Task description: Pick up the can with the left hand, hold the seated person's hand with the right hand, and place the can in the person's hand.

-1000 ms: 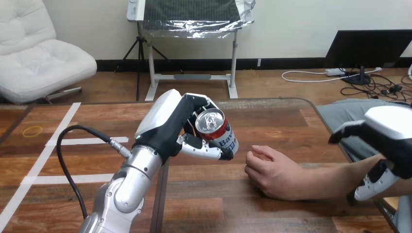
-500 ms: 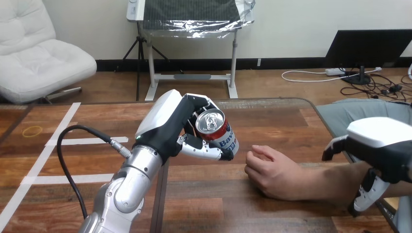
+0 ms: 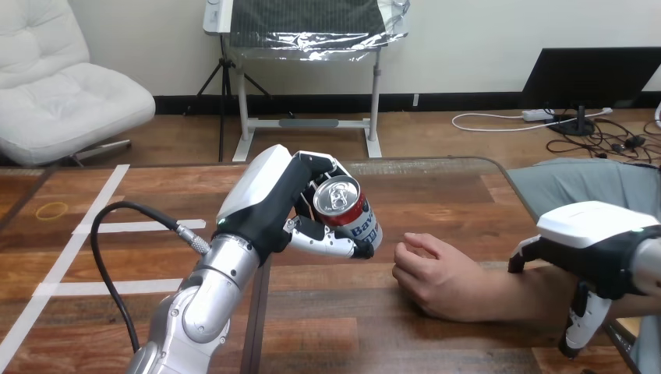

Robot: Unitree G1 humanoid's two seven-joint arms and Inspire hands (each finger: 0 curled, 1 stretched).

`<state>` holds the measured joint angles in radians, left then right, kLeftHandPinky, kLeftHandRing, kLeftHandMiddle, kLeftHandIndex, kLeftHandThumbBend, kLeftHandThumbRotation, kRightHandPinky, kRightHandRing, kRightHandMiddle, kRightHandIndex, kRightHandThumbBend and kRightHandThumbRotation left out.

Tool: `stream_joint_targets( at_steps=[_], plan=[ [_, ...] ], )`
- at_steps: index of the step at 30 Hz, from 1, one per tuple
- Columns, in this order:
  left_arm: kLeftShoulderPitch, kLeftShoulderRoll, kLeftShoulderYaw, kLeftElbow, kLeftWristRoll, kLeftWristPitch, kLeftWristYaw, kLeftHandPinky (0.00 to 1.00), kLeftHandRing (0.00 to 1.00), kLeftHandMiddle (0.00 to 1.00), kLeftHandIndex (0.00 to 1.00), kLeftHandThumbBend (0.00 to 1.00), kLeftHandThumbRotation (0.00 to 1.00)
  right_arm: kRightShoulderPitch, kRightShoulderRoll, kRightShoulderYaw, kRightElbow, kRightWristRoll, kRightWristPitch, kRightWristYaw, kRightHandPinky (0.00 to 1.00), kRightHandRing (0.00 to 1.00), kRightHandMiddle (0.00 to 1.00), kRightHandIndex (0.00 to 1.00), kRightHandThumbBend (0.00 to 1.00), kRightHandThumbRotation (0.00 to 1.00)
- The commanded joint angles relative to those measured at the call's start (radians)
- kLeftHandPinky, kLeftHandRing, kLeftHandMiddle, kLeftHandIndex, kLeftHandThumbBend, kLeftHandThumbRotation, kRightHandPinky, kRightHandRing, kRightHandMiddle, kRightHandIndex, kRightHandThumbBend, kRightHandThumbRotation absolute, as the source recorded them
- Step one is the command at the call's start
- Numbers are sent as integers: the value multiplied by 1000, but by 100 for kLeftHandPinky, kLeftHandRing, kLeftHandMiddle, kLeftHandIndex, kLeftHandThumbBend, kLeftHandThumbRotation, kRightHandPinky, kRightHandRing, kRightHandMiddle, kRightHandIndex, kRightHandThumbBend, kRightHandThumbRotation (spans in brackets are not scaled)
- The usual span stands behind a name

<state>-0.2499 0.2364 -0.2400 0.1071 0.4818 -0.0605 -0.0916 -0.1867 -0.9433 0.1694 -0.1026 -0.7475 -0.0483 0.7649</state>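
A red and white can [image 3: 348,210] with a silver top is held above the table's middle, tilted, with my left hand [image 3: 273,202] shut round it. The person's hand [image 3: 436,276] rests on the wooden table [image 3: 327,327] just right of the can, fingers loosely curled, and apart from it. Its forearm runs to the right edge. My right hand [image 3: 596,245] sits over that forearm, well behind the wrist. The fingers hang down on the far side and the thumb [image 3: 578,327] on the near side, spread and not closed round the arm.
White tape lines [image 3: 86,226] cross the table's left part, and a yellow rubber band [image 3: 52,210] lies near the far left edge. A black cable [image 3: 109,257] loops from my left forearm. The table's right edge is close to my right hand.
My right hand has moved left and down, from higher above the forearm to low over it. The left hand, the can and the person's hand have stayed where they were.
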Motion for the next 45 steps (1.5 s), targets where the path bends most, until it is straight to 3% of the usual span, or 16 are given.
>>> stream_joint_targets(
  at_steps=[1,13,45],
  plan=[
    [-39,2,15,-63,-5,-10,12,33,38,44,48,64,0,-114,11,35,45,-30,-18,-8,91,90,89,83,81,10],
    [-33,1,17,-74,-6,-4,9,33,38,44,49,63,0,-171,44,94,118,-67,-34,-16,91,91,90,84,78,14],
    [-18,7,21,-100,-8,14,-2,33,38,44,49,63,0,-237,138,176,291,-121,0,-48,88,90,90,86,68,17]
  ],
)
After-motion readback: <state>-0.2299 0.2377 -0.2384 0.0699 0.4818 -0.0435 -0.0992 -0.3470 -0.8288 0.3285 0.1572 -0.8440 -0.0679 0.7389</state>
